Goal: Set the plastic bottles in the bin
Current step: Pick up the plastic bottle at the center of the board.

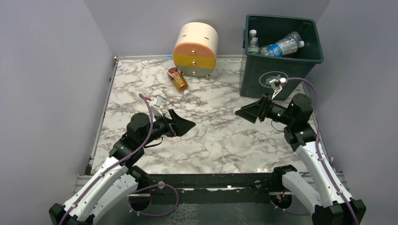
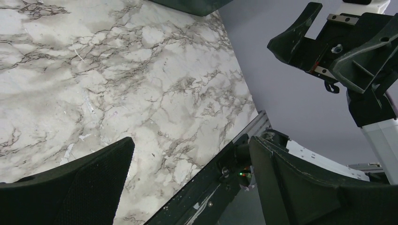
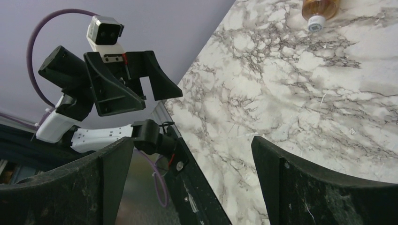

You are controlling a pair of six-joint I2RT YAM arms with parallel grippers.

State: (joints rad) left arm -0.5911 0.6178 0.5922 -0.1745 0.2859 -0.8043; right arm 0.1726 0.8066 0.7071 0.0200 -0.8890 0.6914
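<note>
Both pincers hang released and empty over the middle of the marble table [image 1: 211, 140], the left gripper [image 1: 184, 126] nearer the left edge and the right gripper [image 1: 245, 114] nearer the right, facing each other. The dark green bin [image 1: 256, 70] stands at the far right corner with two clear bottles [image 1: 281, 47] inside. One orange-filled bottle [image 1: 178, 79] lies on its side near the far edge, just in front of the round drawer unit [image 1: 195, 49].

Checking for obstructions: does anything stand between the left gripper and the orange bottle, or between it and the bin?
Nothing visible does. The drawer unit sits behind the orange bottle, clear of the left gripper and bin.
</note>
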